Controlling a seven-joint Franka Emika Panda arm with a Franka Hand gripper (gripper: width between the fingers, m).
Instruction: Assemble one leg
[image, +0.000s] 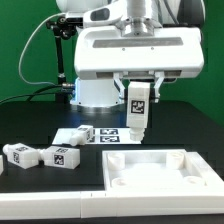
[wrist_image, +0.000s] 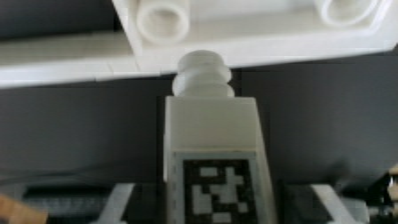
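Note:
My gripper (image: 138, 92) is shut on a leg (image: 138, 108), a white block with a black-and-white tag, held upright above the table just behind the far edge of the large flat white square piece (image: 160, 168). In the wrist view the leg (wrist_image: 214, 130) runs out from between my gripper (wrist_image: 217, 200) fingers. Its round peg end (wrist_image: 201, 72) points toward the edge of the white square piece (wrist_image: 231, 40), between two corner holes (wrist_image: 164, 18). The leg is not touching that piece.
Three more tagged legs (image: 20, 153) (image: 62, 156) lie at the exterior view's left. The marker board (image: 95, 133) lies flat behind the square piece, below the held leg. The arm's white base stands at the back.

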